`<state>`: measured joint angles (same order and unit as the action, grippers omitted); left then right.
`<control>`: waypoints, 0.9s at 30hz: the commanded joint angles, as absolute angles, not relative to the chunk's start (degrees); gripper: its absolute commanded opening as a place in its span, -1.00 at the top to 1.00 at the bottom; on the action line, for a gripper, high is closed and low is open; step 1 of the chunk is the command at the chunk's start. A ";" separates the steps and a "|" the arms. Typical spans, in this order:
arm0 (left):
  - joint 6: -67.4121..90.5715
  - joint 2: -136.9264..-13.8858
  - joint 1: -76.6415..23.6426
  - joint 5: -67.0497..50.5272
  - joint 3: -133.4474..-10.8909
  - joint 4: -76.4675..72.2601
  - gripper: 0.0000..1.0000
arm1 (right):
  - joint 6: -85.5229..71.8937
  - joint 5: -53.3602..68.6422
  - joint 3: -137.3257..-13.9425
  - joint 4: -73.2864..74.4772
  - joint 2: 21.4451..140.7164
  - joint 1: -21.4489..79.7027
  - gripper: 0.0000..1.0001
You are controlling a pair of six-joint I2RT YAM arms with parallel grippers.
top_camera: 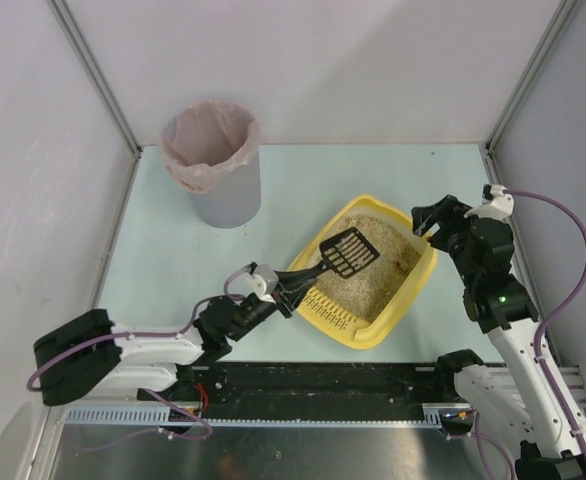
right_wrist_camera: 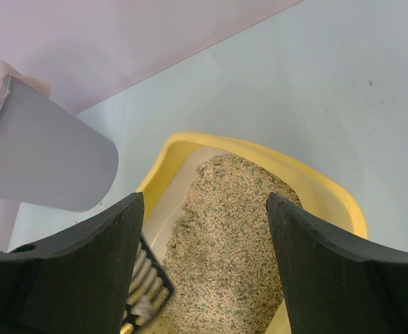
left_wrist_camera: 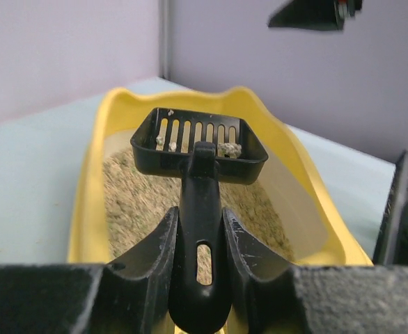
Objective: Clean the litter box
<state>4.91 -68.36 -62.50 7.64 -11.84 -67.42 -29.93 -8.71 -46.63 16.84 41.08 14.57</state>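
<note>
Left hand (top_camera: 289, 295) at centre grips the scoop (top_camera: 351, 252), holding it level over the litter box (top_camera: 373, 338) so clumps (left_wrist_camera: 230, 149) don't spill; right hand (top_camera: 425, 216) hovers open at right.

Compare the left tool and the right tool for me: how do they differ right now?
The left tool is shut on the handle of the black scoop; the right tool is open and holds nothing. The left tool reaches in from the near left side of the litter box; the right tool is at its far right corner. Both point toward the litter box.
</note>
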 commanded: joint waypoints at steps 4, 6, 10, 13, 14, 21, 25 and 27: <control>7.64 -58.36 -59.59 7.47 -15.64 -56.01 1.00 | -29.97 -10.02 -46.41 15.12 39.28 14.77 -0.52; 8.43 -57.31 -59.59 6.16 -16.43 -53.62 1.00 | -29.97 -9.84 -46.49 15.20 39.29 14.77 -0.52; 8.62 -53.97 -59.41 5.71 -19.50 -42.50 1.00 | -29.88 -10.19 -46.49 15.64 38.94 14.77 -0.52; 7.30 -51.60 -59.06 5.01 -23.11 -34.31 1.00 | -29.88 -10.20 -46.49 15.65 38.32 14.85 -0.52; 7.03 -50.98 -59.06 4.92 -23.90 -32.62 1.00 | -29.88 -10.28 -46.49 15.64 38.23 14.85 -0.52; 4.75 -48.34 -58.19 4.22 -35.13 -14.79 1.00 | -29.80 -10.28 -46.49 16.17 38.15 14.77 -0.52; 4.40 -48.78 -55.56 3.61 -42.09 -2.39 1.00 | -29.62 -10.46 -46.49 16.26 37.97 14.77 -0.52; 4.48 -48.52 -53.97 2.64 -45.42 1.82 1.00 | -29.53 -10.55 -46.49 16.26 37.88 14.77 -0.52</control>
<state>6.04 -49.39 -56.73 4.58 -38.28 -10.17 -29.93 -9.13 -46.39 17.10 38.72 14.55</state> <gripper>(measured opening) 0.289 0.761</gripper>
